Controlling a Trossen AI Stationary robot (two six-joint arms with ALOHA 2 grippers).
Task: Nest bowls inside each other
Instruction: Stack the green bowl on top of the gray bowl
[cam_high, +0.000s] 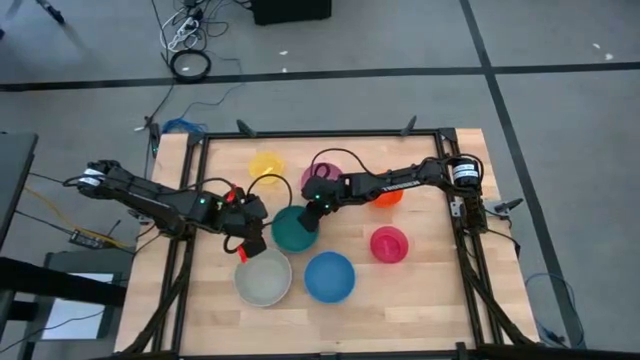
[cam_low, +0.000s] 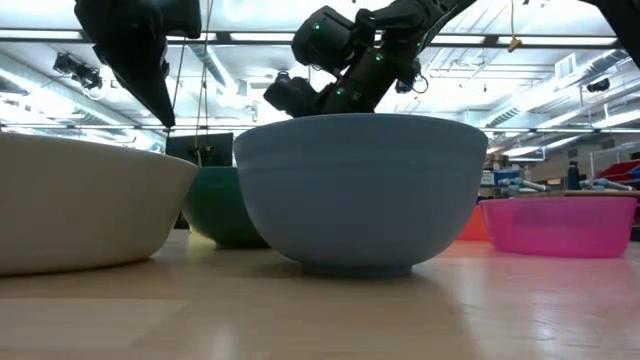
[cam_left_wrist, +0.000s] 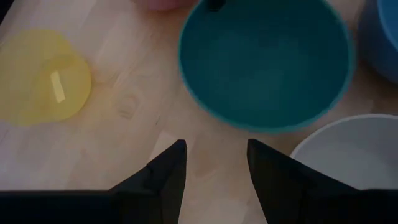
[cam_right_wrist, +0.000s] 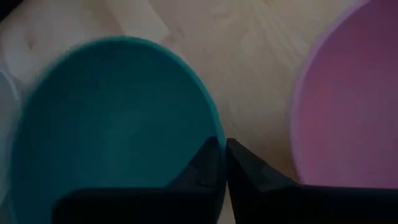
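Observation:
The teal bowl (cam_high: 293, 230) stands upright on its base at the table's middle. My right gripper (cam_high: 312, 213) is at its far-right rim and shut on it (cam_right_wrist: 222, 152). My left gripper (cam_high: 245, 247) hangs open above bare wood (cam_left_wrist: 214, 155), just left of the teal bowl (cam_left_wrist: 267, 62) and beyond the grey-white bowl (cam_high: 263, 278). The blue bowl (cam_high: 329, 277) stands near the front and the red bowl (cam_high: 389, 244) to its right. The yellow bowl (cam_high: 266, 164), the pink bowl (cam_high: 318, 177) and the orange bowl (cam_high: 388, 197) stand at the back, the last two partly hidden under my right arm. My right gripper pinches the teal bowl's rim (cam_right_wrist: 219, 138) on the side facing the pink bowl, one finger (cam_right_wrist: 205, 165) inside the bowl and the other outside. The fingers slant down from the table's far right. The bowl stands upright with its base on the table.
The bowls stand close together. The grey-white bowl (cam_left_wrist: 348, 155) and the blue one (cam_low: 360, 190) sit just in front of the teal bowl. The pink bowl (cam_right_wrist: 348, 99) lies close beside my right fingers. Bare wood shows at the table's near right and far left.

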